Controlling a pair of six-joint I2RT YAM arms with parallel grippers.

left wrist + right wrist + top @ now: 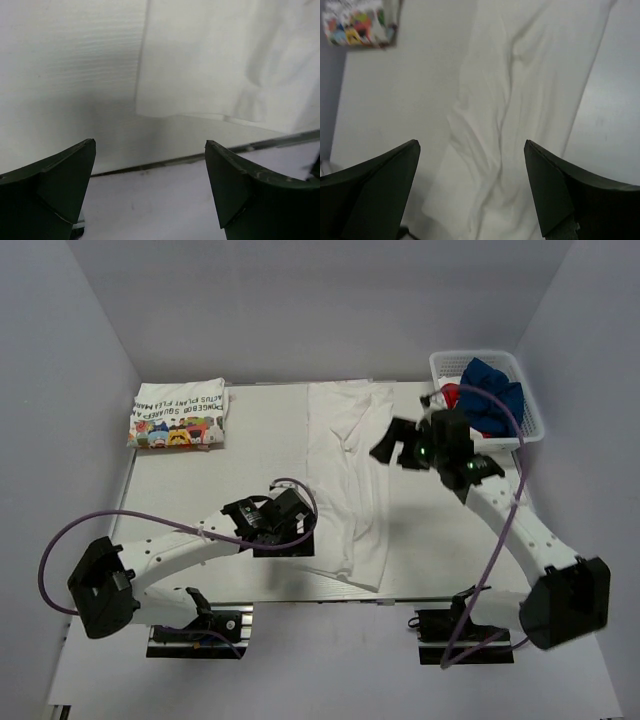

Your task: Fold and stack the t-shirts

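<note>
On the bench point(200, 480) the plain white t-shirt point(345, 470) lies as a long strip. Its end corner sits just ahead of the left gripper point(150, 144), its wrinkled length ahead of the right gripper point(470, 145). Both grippers are released, empty. Best pinch every layer at both end corners, then lift evenly across.

you have a white table point(180, 475) boxed in by plain pale grey walls point(320, 310) behind it and on both its sides, under soft even light.
</note>
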